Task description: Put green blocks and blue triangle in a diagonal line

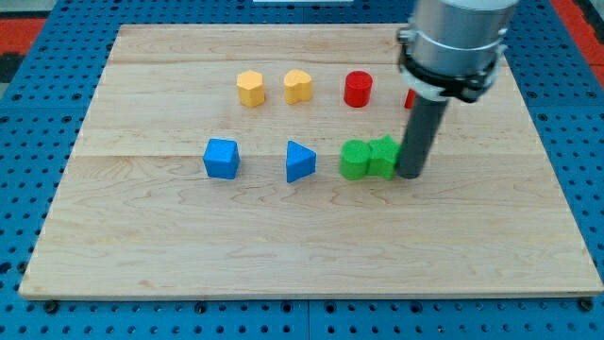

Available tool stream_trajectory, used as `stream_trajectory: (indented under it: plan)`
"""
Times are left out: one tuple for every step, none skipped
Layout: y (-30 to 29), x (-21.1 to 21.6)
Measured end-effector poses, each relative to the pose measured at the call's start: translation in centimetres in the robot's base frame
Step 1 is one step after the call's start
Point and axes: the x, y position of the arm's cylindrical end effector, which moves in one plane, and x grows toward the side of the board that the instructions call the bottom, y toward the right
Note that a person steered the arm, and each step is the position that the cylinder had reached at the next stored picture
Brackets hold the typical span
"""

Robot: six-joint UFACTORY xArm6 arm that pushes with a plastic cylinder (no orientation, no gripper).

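Observation:
Two green blocks sit side by side right of the board's middle: a rounded one (354, 160) on the left and another (382, 156) touching it on the right, its shape partly hidden. The blue triangle (299, 161) lies just left of them, a small gap apart. My tip (411, 175) is down on the board against the right side of the right green block. The rod rises from it to the arm's grey body at the view's top right.
A blue cube (222, 158) lies left of the triangle. In the row above are a yellow hexagon (250, 88), a yellow heart-like block (297, 86) and a red cylinder (358, 89). Another red block (410, 98) is mostly hidden behind the rod.

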Motion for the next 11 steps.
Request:
stream_trajectory:
  plan:
    - [-4.1, 0.0]
    - [-5.5, -2.0]
    - [-3.1, -3.0]
    - [-3.0, -2.5]
    - [-3.1, -5.8]
    - [-8.2, -4.5]
    - [-7.8, -2.4]
    - [-5.2, -2.3]
    - [-5.2, -2.3]
    - [-5.2, 0.3]
    - [-8.5, -2.0]
